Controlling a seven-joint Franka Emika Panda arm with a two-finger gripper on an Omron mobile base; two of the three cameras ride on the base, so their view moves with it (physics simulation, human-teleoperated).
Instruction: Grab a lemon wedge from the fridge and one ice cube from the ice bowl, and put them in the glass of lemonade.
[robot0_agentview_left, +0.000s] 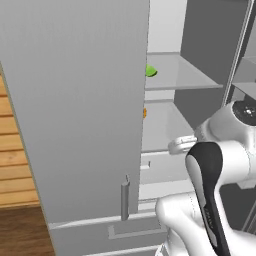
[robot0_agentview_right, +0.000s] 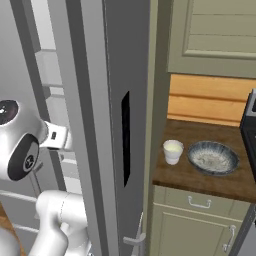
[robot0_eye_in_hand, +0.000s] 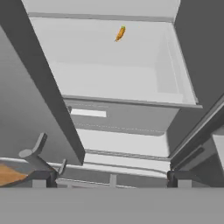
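Observation:
The fridge (robot0_agentview_left: 75, 100) stands with its left door swung wide, showing pale shelves inside. A small yellow-green lemon wedge (robot0_agentview_left: 151, 71) lies on an upper shelf, half hidden by the door's edge. My gripper (robot0_eye_in_hand: 111, 180) is open and holds nothing. It faces the lower fridge shelf (robot0_eye_in_hand: 113, 74) from outside, well below the wedge. In the right base view the glass of lemonade (robot0_agentview_right: 173, 151) stands on the wooden counter beside the fridge. The ice bowl (robot0_agentview_right: 213, 157) sits just right of it.
A small orange item (robot0_eye_in_hand: 120, 33) lies at the back of the lower shelf. It also peeks past the door edge in the left base view (robot0_agentview_left: 145, 113). The open door's bar handle (robot0_agentview_left: 125, 200) sticks out low. Olive-green cabinets (robot0_agentview_right: 215, 35) hang above the wooden counter (robot0_agentview_right: 200, 180).

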